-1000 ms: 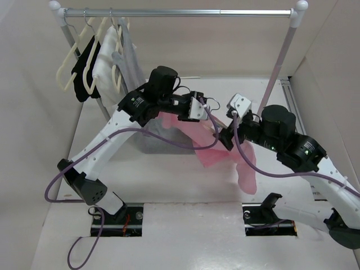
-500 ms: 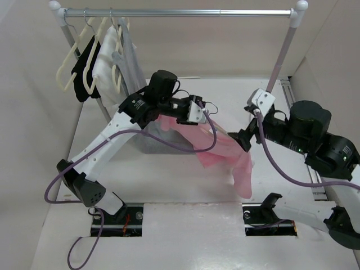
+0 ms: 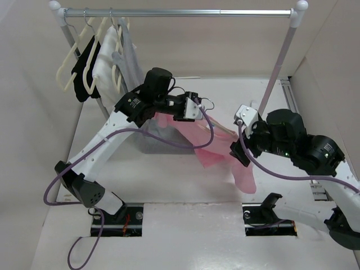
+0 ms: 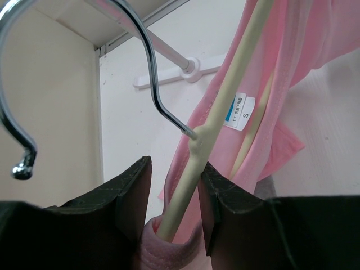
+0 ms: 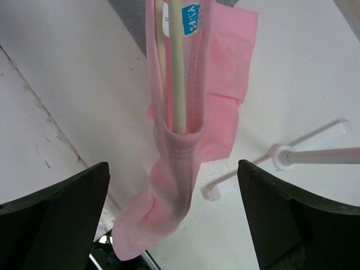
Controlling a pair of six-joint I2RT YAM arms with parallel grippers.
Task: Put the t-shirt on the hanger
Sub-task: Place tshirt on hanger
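My left gripper (image 4: 174,185) sits at the bottom centre of its wrist view, pressed together on the hanger (image 4: 225,95) just below the silver hook (image 4: 151,56), with a fold of the t-shirt (image 4: 292,45) caught in the same pinch. The cream bar runs up and to the right through the neck opening, and the blue-and-white label (image 4: 242,111) lies beside it. In the top view the pink shirt hangs in the middle of the frame between both arms; I cannot tell whether its lowest end touches the table (image 3: 169,180). My right gripper (image 5: 173,169) is spread wide, with a finger in each lower corner of its view, either side of the drooping shirt end and apart from it.
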